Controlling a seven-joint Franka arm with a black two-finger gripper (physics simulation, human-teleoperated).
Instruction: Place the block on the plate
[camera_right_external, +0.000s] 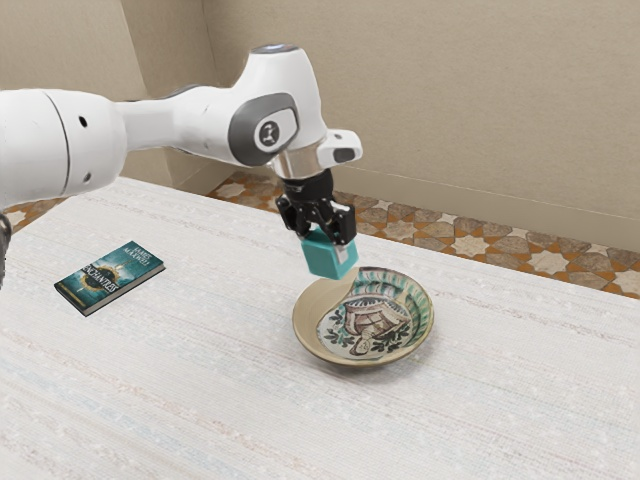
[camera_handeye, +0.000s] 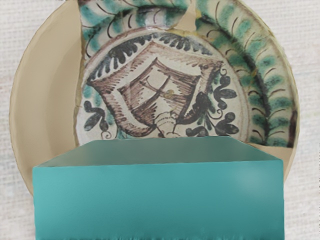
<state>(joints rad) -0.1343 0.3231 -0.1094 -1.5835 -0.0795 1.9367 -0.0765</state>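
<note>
Nearest the wrist camera: the teal block (camera_handeye: 159, 202), clamped in the gripper (camera_right_external: 328, 236), held aloft, apparently over part of the plate (camera_right_external: 372, 320). Lift complete; outstanding, in my judgement: centring, lowering, release.

From where I stand, one camera is off to the side of the white arm (camera_right_external: 175, 130), up higher than the table (camera_right_external: 220, 400). It looks down on a slant, over the table to the wall (camera_right_external: 430, 100) behind. It is far enough back to see a long part of the arm, the book (camera_right_external: 110, 277) and the whole plate (camera_right_external: 375, 320). The other camera rides on the arm, over the table, and looks down at the plate. It is much nearer, so the block (camera_right_external: 328, 258) looks very big and close. Both views share the block, the plate and some table beside it
</note>
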